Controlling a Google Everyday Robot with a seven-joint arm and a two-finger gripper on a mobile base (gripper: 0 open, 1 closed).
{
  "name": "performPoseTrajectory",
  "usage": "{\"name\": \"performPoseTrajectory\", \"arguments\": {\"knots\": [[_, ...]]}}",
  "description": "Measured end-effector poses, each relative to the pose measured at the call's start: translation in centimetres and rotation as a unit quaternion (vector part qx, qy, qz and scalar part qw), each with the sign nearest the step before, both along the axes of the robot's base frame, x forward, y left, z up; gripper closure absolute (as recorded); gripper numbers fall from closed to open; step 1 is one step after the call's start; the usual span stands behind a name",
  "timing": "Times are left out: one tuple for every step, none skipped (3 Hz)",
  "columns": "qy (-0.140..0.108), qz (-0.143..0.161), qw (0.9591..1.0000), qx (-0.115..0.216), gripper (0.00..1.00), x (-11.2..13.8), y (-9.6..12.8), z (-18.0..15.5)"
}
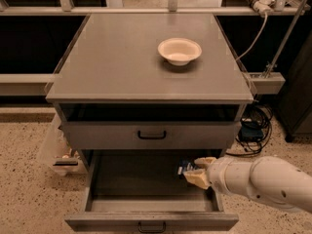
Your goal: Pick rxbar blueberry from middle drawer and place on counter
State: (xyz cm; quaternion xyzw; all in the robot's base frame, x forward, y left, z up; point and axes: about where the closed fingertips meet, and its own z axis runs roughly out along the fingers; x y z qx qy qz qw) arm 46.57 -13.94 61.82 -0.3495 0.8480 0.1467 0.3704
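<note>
The middle drawer point(126, 179) is pulled open below the cabinet, with a dark-grey floor and a black handle at its front. My gripper point(194, 171) reaches in from the right, over the drawer's right part, and is shut on the rxbar blueberry point(184, 168), a small dark packet with pale print held between the cream fingertips point(199, 180). The packet is raised a little above the drawer floor. The counter point(122, 57) is the large grey top above.
A cream round bowl point(179, 50) stands on the counter's back right. The closed upper drawer front point(151, 135) with a black handle is just above the gripper. Cables and a box lie on the floor at right. A clear bin sits at left.
</note>
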Motion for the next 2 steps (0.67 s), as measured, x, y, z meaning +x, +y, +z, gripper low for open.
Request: {"name": "performPoseTrajectory", "arguments": {"knots": [[-0.007,0.033,0.9987,-0.039,1.0,-1.9,3.4,5.5],[-0.047,0.041,0.9943,-0.087,1.0,-1.8,4.9,13.3]]}}
